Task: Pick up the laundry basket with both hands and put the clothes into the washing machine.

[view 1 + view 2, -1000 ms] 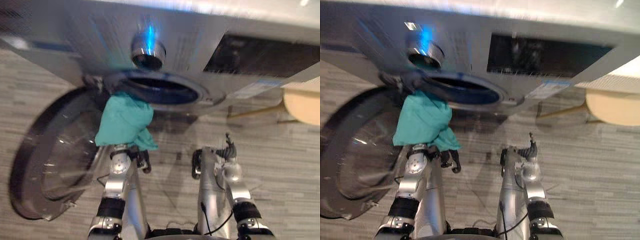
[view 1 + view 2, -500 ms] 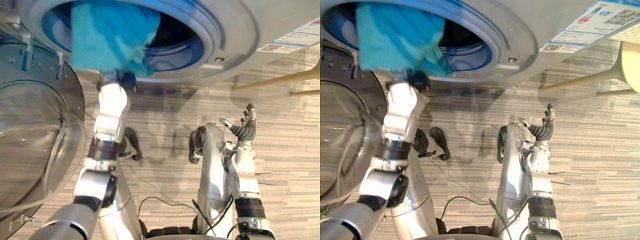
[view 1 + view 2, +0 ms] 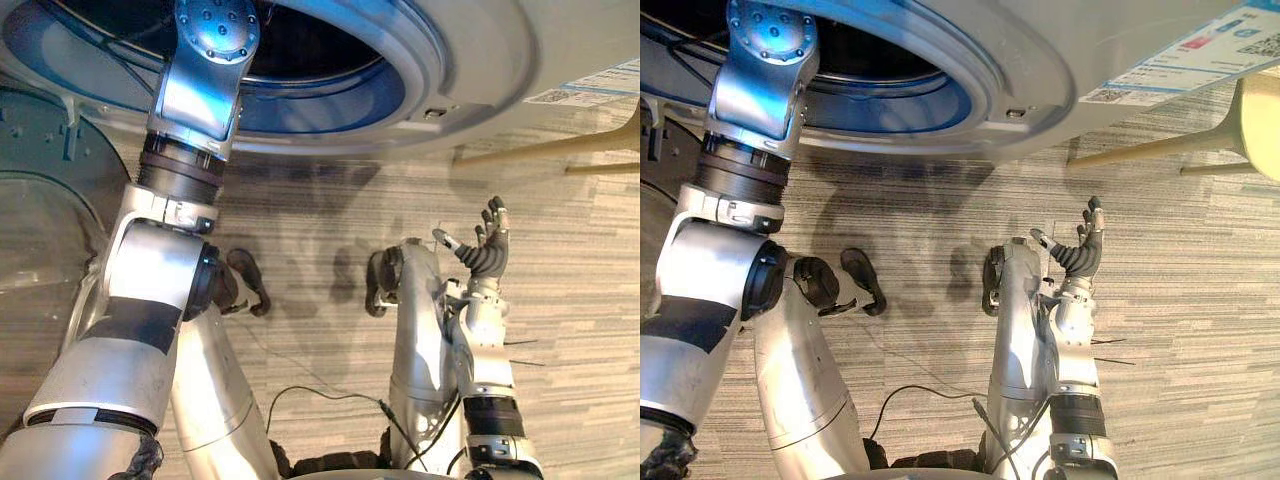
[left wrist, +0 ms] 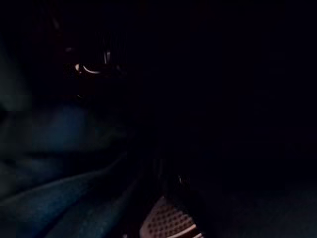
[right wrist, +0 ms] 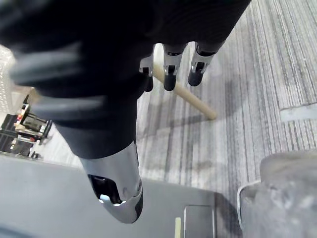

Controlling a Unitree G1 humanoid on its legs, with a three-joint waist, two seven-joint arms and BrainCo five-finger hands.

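Washing machine (image 3: 480,60): left arm (image 3: 200,90) is sunk in the drum (image 3: 300,45); left hand's grip cannot be told. Bluish cloth (image 4: 54,198), judged the clothes, is glimpsed inside; release is best made far back. Right hand (image 3: 485,250): fingers spread, empty.

A silver-grey front-loading washing machine (image 3: 470,60) stands above and ahead of the right hand (image 3: 485,255), well apart from its raised, straight fingers. The round opening (image 3: 330,105) has a wide metal ring and a blue-lit inner rim around a dark drum. The left arm reaches up into this opening, and the left hand is hidden inside. The round glass door (image 3: 40,200) hangs swung open beside that arm. Inside the drum lie dim blue folds (image 4: 59,198), too dark to identify.
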